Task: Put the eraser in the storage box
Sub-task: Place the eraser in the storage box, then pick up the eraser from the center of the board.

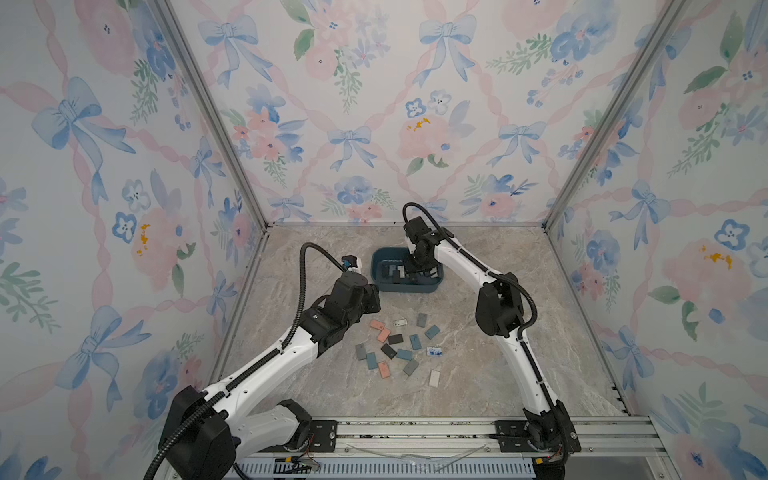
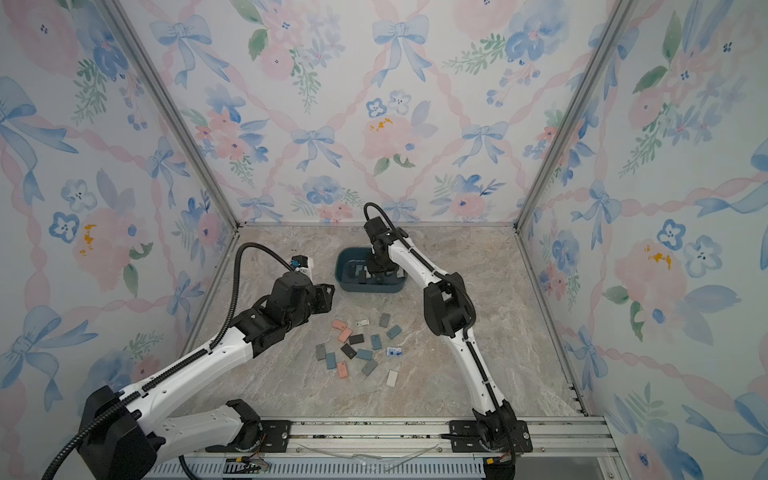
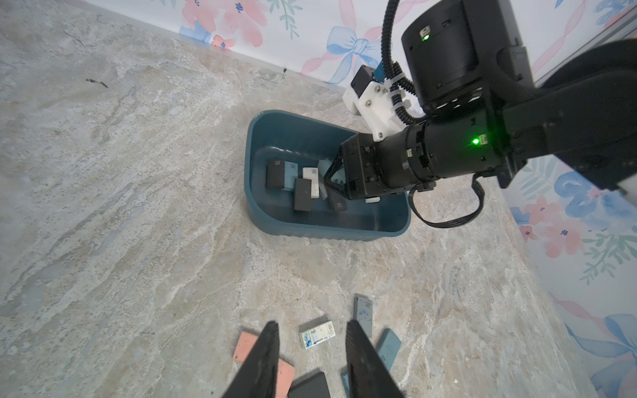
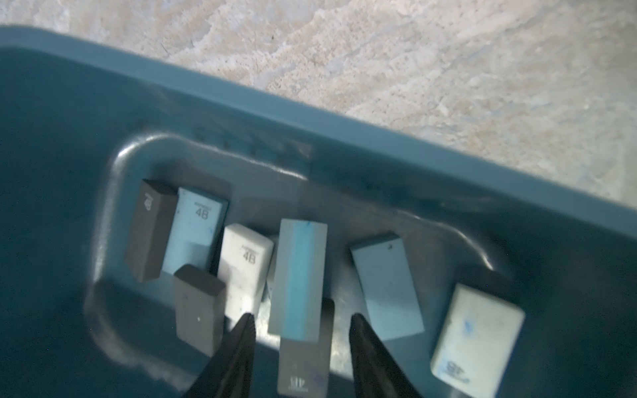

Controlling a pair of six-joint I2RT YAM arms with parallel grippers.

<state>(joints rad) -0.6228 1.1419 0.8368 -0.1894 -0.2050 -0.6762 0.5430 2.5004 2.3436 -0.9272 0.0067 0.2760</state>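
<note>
Both top views: storage box at rear centre of table; right gripper lowered into it; left gripper near storage box, beside loose erasers.

Left wrist: left gripper open, empty; wrapped eraser on table beneath.

Right wrist: right gripper open; blue-striped eraser inside storage box, between spread jaws, touching neither, among other erasers.
</note>
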